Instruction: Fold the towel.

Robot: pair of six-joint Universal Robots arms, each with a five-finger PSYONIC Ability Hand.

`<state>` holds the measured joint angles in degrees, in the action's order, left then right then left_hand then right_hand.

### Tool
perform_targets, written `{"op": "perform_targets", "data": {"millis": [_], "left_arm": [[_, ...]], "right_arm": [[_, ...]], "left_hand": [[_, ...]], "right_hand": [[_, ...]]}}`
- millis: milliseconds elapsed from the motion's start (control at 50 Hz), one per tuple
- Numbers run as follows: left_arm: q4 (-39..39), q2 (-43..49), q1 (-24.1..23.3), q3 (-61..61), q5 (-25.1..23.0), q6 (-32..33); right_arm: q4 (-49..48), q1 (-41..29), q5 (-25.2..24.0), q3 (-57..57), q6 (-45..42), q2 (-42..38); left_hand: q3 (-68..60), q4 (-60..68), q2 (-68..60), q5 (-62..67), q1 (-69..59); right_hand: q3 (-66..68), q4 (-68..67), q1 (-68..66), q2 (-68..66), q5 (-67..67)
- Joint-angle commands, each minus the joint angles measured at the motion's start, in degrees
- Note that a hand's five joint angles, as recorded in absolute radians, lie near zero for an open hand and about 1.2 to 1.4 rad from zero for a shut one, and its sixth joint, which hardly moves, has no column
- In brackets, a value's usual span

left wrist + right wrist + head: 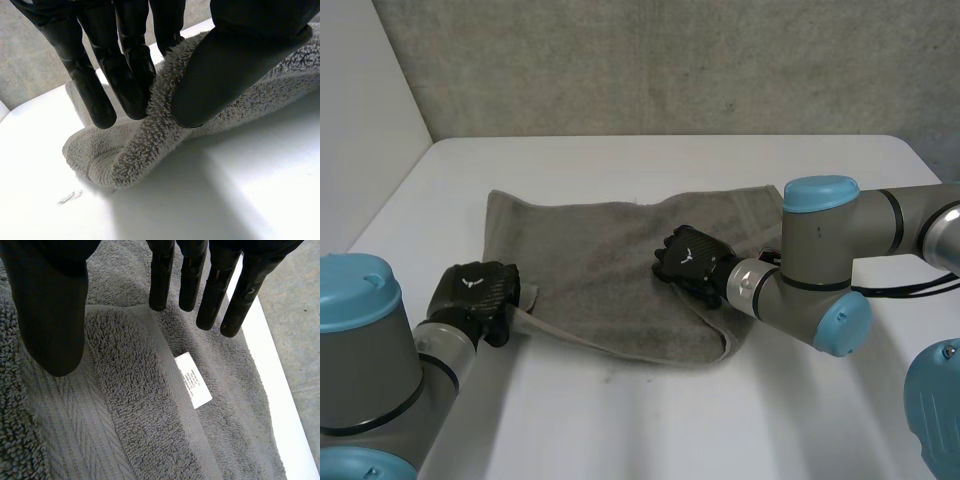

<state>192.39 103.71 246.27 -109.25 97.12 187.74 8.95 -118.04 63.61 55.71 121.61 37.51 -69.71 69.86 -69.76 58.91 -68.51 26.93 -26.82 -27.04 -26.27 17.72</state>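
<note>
Towel (600, 265) | first fold — left hand (475, 297) pinches near corner, right hand (692, 258) unclenched over middle | next: carry corner across

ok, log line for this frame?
task: fold towel | left hand: pinches towel corner | right hand: open over towel middle | towel: mostly flat on table

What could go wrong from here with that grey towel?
1. The left hand pinches the grey terry towel only at its near edge, between thumb and fingers; the cloth may slip out when lifted.
2. The right hand has its fingers straight over the towel by the white label, gripping nothing, so the cloth might drag and bunch on the white table.
</note>
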Motion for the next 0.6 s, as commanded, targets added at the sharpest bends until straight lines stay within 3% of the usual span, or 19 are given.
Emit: {"op": "perform_targets", "data": {"millis": [20, 420, 520, 560, 600], "left_arm": [[0.0, 0.0, 0.0, 0.0, 0.0, 0.0], [0.0, 0.09, 0.0, -0.26, 0.0, 0.0], [0.0, 0.09, 0.0, -0.27, 0.0, 0.0], [0.0, 0.09, 0.09, -0.27, 0.0, 0.09], [0.09, 0.09, 0.09, -0.35, 0.0, 0.0]], "right_arm": [[0.28, 0.0, 0.02, -0.08, -0.06, -0.15], [0.11, 0.44, 1.08, -0.43, 0.03, -0.33], [0.11, 0.71, 1.43, -0.16, 0.21, 0.2], [0.02, 1.49, 1.86, 0.19, 0.73, 1.07], [-0.07, 1.84, 2.3, 0.54, 1.0, 1.95]], "left_hand": [[-10.29, 10.14, -10.24, 11.09, -11.49], [-10.29, 10.14, -10.24, 11.09, -11.49], [-10.29, 10.14, -10.24, 11.09, -11.49], [-10.29, 10.14, -10.24, 11.09, -11.49], [-10.29, 10.14, -10.24, 11.09, -11.49]], "right_hand": [[4.34, -4.44, -4.23, -5.0, 3.55], [28.41, -28.51, -28.3, -29.07, 27.62], [41.36, -41.46, -41.25, -42.02, 40.57], [53.02, -53.12, -52.91, -53.68, 52.23], [53.07, -53.18, -52.96, -53.73, 52.28]]}}
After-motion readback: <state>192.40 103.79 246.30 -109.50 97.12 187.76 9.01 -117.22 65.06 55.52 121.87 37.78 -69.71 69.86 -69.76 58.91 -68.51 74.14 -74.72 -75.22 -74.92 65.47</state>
